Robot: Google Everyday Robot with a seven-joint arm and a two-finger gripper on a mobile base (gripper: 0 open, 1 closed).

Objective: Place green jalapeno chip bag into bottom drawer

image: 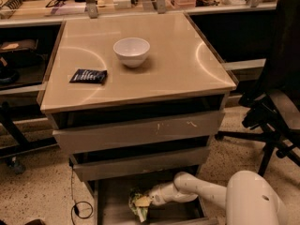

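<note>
Camera view puts your end effector low inside the open bottom drawer, its tip against the green jalapeno chip bag. The bag lies crumpled on the drawer's grey floor. You cannot tell whether it is pinched or free. On the desk sit a white bowl and a dark navy packet, apart.

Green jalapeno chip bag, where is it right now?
The green jalapeno chip bag sits bottom centre of the camera view, inside the open bottom drawer, at the tip of the hand reaching in from the right.
</note>
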